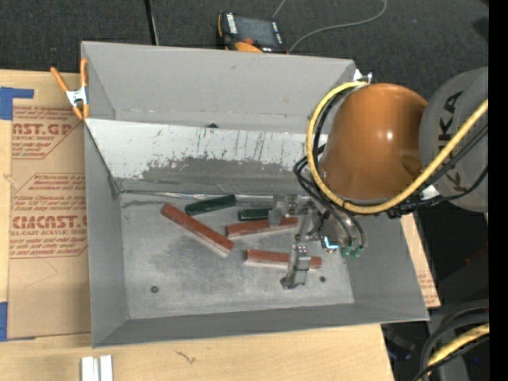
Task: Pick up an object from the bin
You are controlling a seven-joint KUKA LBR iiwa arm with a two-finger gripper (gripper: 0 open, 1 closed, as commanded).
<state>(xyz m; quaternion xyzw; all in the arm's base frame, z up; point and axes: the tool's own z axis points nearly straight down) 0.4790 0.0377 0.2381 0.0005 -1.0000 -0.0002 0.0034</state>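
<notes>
My gripper (pixel 296 275) hangs low over the right part of the bin floor, below the orange dome on the wrist. Its tip is at the right end of a short red-brown bar (pixel 268 258) that lies flat there; I cannot tell whether they touch. A second red-brown bar (pixel 255 228) lies just above it, running left to right. Beside that one's upper edge is a small dark green piece (pixel 254 213).
Further left, a long red-brown bar (pixel 196 228) lies slanted across the floor, with a dark green pen-like stick (pixel 210 205) above it. The arm and its yellow cables cover the bin's right wall.
</notes>
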